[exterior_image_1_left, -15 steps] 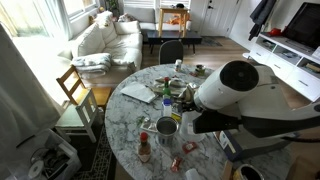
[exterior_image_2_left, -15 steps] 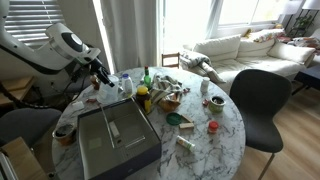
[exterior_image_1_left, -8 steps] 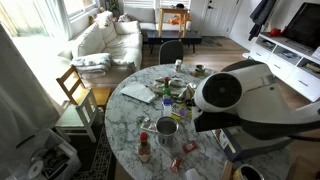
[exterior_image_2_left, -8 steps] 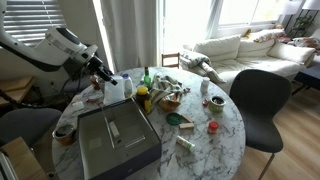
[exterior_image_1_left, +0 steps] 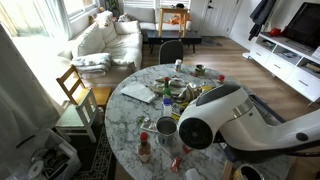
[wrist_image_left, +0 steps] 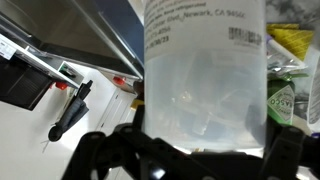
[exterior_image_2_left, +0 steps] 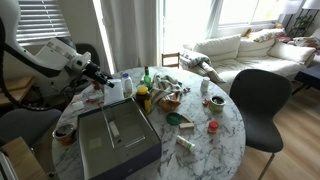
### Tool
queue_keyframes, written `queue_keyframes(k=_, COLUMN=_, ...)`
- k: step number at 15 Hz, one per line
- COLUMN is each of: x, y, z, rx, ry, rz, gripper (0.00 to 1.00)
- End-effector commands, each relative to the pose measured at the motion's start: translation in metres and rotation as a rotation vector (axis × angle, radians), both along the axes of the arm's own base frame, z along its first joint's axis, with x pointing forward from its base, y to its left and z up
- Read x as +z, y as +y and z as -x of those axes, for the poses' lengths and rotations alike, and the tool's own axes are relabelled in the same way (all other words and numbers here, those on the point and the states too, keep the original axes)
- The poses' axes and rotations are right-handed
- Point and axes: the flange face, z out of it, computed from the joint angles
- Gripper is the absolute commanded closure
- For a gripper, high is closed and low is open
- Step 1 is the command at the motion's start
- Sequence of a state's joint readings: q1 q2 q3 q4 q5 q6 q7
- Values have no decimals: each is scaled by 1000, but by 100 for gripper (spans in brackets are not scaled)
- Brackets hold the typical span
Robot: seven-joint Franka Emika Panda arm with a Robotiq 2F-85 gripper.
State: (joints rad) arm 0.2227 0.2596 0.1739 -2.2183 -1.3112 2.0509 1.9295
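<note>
A clear plastic container with a printed label fills the wrist view, standing between the two black fingers of my gripper. The fingers flank it on both sides at the bottom of the frame and stand wide, with the container close in front; I cannot tell whether they touch it. In an exterior view the gripper is at the table's far left edge beside the same container. In an exterior view the white arm hides the gripper.
A grey metal case lies on the round marble table, with a yellow bottle, a green lid, a red cup and other clutter. A black chair stands beside it. A black coat hangs left of the container.
The arm has swung lower and nearer the camera in one exterior view, covering more of the table. The gripper has shifted slightly beside the clear container, jaws unchanged.
</note>
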Motion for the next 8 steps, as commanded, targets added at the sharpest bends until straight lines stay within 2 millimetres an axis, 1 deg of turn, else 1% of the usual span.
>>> queue_keyframes(k=1, x=-27, y=10, z=-4, rx=29, ry=-3, rz=-33, gripper=0)
queue_keyframes(k=5, x=-39, y=23, z=-8, rx=83, ry=32, rz=-28, gripper=0)
queue_keyframes(k=8, x=-37, y=35, z=-14, rx=119, ry=12, rz=-36, gripper=0)
